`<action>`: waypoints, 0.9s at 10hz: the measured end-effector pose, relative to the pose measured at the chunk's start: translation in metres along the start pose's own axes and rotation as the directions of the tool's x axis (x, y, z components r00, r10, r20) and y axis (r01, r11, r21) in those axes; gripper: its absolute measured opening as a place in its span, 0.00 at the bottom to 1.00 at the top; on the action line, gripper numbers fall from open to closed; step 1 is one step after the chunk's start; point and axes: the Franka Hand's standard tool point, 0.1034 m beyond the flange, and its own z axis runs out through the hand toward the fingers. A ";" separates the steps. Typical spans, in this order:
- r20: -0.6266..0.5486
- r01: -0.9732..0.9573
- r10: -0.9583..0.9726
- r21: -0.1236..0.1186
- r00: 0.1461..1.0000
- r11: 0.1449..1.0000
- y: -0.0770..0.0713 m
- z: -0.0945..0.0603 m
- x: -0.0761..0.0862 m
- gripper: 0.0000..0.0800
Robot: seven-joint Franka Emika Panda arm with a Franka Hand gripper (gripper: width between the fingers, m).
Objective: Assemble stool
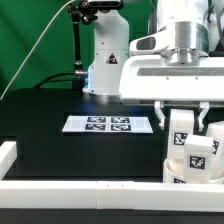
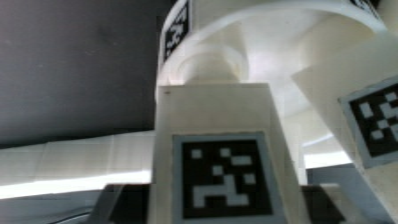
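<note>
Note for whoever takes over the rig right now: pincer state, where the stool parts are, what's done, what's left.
Pincer: shut on one leg, upright at the seat, near the exterior view's right edge.
Second leg: beside it on the seat, looks fitted.
Done: apparently two legs in.
Left: finish the held leg, release.
</note>
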 end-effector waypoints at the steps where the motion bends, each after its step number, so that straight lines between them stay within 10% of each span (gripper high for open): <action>1: 0.016 -0.004 0.004 0.000 1.000 1.000 0.000 0.000 0.001 0.42; 3: 0.034 -0.004 0.004 -0.001 0.999 1.000 0.000 0.002 -0.003 0.42; 4: 0.041 -0.007 0.007 0.000 0.999 1.000 0.000 0.001 -0.002 0.71; 9: 0.064 -0.049 0.048 0.021 0.997 0.999 0.004 -0.019 0.023 0.81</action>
